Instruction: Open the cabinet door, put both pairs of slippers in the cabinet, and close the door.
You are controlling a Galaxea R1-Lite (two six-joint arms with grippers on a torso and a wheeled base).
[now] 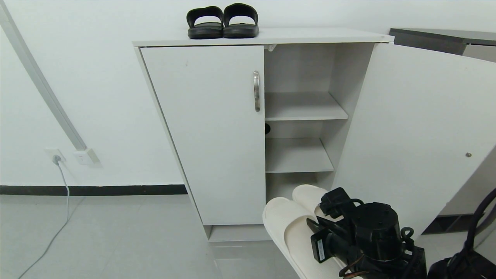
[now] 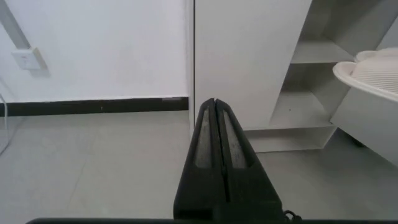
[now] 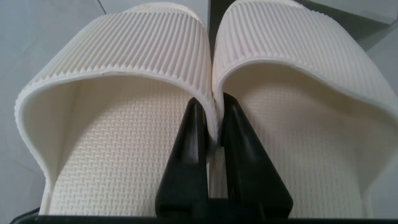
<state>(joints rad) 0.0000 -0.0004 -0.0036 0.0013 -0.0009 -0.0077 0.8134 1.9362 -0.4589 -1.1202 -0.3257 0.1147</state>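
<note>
— Slippers, white pair (image 1: 288, 224): where now?
— Up off the floor, held low before the open right half of the cabinet (image 1: 317, 35), toes toward it. Pinched by the right gripper (image 3: 212, 134), jaws clamped on the two inner side walls pressed together.
— And the black pair (image 1: 223, 23)?
— Resting on the cabinet top, left of its middle, near the front edge. Not yet handled, by the look of it.
— Doors?
— Right door (image 1: 418, 135): wide open. Left door (image 1: 205, 135): shut, handle (image 1: 256, 91) at its inner edge. So opening looks done; step in hand, most likely, bringing the first pair in.
— Left gripper (image 2: 214, 124)?
— Jaws together, gripping nothing; low above the floor (image 2: 93, 162), facing the cabinet's front.
— Next move?
— Probably pushing forward and setting the white pair flat inside: lowest compartment (image 1: 285, 186) nearest, middle shelf (image 1: 296, 155) and upper shelf (image 1: 304, 106) higher up. Calls for keeping the soles level, clearing the left door's edge and the shelf's front edge, then parting the jaws and backing straight out.
— Risks?
— Losing one slipper from so thin a pinch; clipping the open door.
</note>
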